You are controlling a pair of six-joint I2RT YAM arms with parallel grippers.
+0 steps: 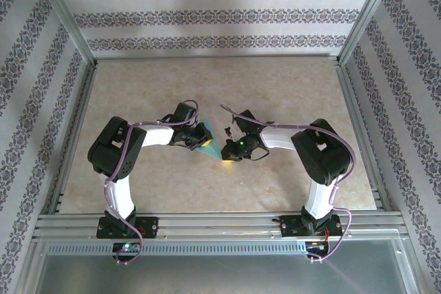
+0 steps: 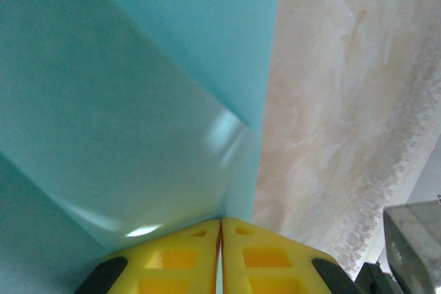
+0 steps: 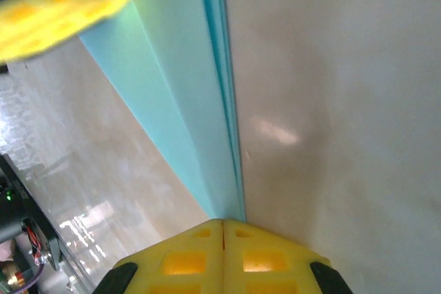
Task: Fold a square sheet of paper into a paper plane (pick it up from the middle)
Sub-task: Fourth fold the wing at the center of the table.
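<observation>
Top view: the plane (image 1: 212, 140) lies on the surface (image 1: 275, 87), the left pincer (image 1: 202, 142) over its middle and the right pincer (image 1: 229, 152) at its pointed tip. Left wrist: the pincer (image 2: 220, 239) is clamped on the plane's (image 2: 138, 101) edge. Right wrist: the pincer (image 3: 222, 233) is clamped on the plane's (image 3: 176, 80) layered fold. Folding looks nearly done; probably only final creasing and release remain

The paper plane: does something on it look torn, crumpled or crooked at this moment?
Nothing stands out. The paper plane shows smooth light-blue faces and straight, sharp fold edges in both wrist views; no tear or crumple is visible.
</observation>
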